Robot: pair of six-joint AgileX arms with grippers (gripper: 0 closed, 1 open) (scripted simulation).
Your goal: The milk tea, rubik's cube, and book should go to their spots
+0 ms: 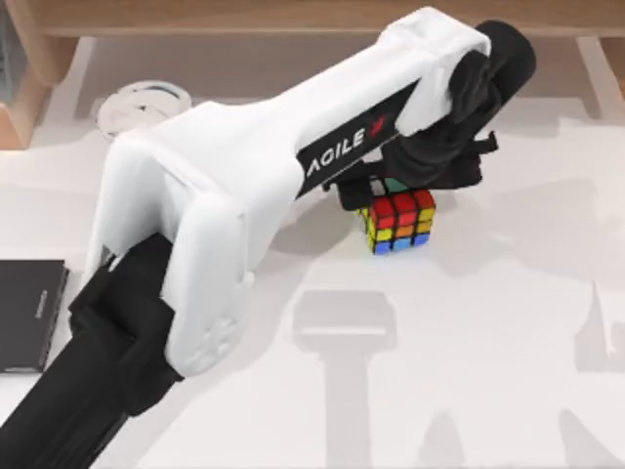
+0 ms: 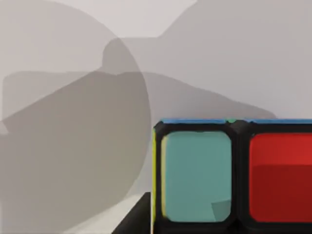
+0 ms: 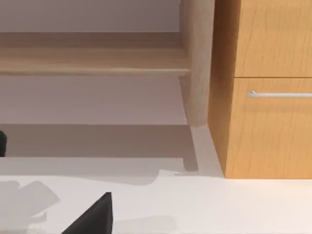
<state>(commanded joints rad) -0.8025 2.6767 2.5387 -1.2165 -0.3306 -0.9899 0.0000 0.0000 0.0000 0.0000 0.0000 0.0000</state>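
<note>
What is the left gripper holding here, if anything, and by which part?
It is holding the rubik's cube. The left gripper is down at the rubik's cube, at its far top edge, but the arm's wrist covers the fingers in the top view.

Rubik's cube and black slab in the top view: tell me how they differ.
The rubik's cube is a small block with many bright stickers; the black slab is flat, plain black with faint small print. The rubik's cube sits near the table's middle, under the left arm's gripper end; the black slab lies at the left edge, partly cut off by the view. Both rest on the white table.
</note>
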